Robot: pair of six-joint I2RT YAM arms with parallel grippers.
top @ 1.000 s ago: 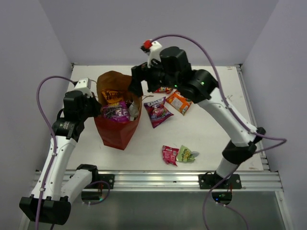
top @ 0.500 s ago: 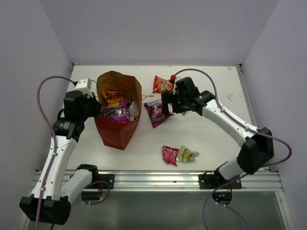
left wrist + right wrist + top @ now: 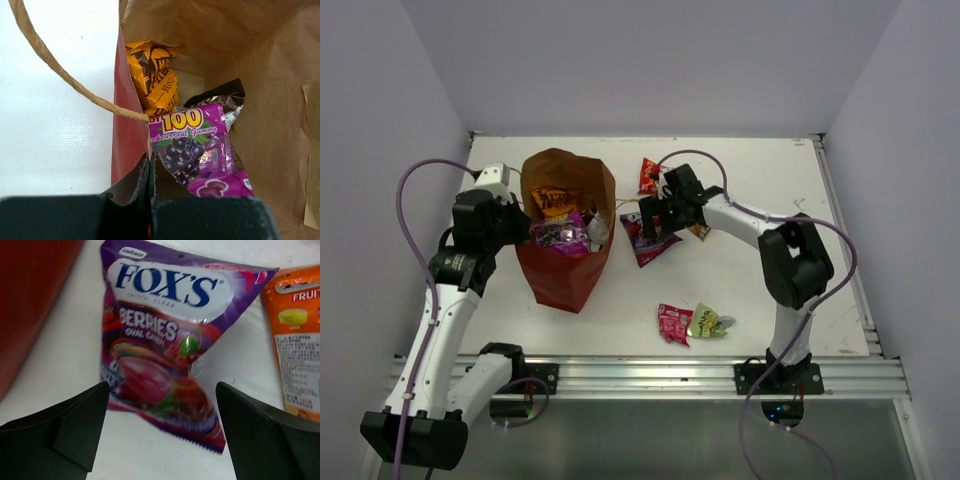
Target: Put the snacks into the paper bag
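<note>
Cut off: orange fruit packet point(image 3: 297, 355) runs off the right edge of the wrist view; from above the arm covers nearly all of it.
Half-seen: red packet point(image 3: 648, 176), upper centre, right side behind the right arm.
In the bag: orange Kettle bag point(image 3: 155, 75), blackcurrant gummy packet point(image 3: 187, 145), dark-brown bag point(image 3: 225, 97) mostly buried.
Left claw point(image 3: 150, 170): pinched tight on the paper bag point(image 3: 565, 235) rim, centre-left.
Right claw point(image 3: 161, 387): jaws wide, holding nothing, straddling the Fox's Berries bag point(image 3: 165, 340) just right of the paper bag.
Change: a second ago the right arm was up by the bag's mouth; now it's down low. Paper bag and left claw haven't budged.
</note>
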